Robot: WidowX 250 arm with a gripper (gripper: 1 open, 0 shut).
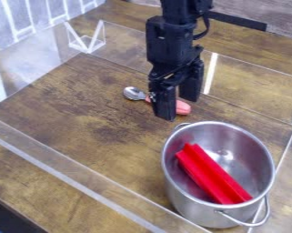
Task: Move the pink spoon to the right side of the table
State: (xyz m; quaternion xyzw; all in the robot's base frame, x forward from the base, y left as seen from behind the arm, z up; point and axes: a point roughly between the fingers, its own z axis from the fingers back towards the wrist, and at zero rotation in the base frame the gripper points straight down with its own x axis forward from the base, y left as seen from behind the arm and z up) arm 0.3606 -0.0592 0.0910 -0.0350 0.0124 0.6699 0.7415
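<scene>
Pink-handled spoon lies flat on the table, behind and a little left of the pot. Gripper hangs over its handle, jaws wide. Light, stiff and thin, it likely suits a pinch across the flat handle; the shiny bowl looks slippery.

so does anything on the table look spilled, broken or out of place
Nothing stands out. The small pink-handled spoon lies flat on the dark wood table, and the steel pot stands upright with a red block inside.
</scene>
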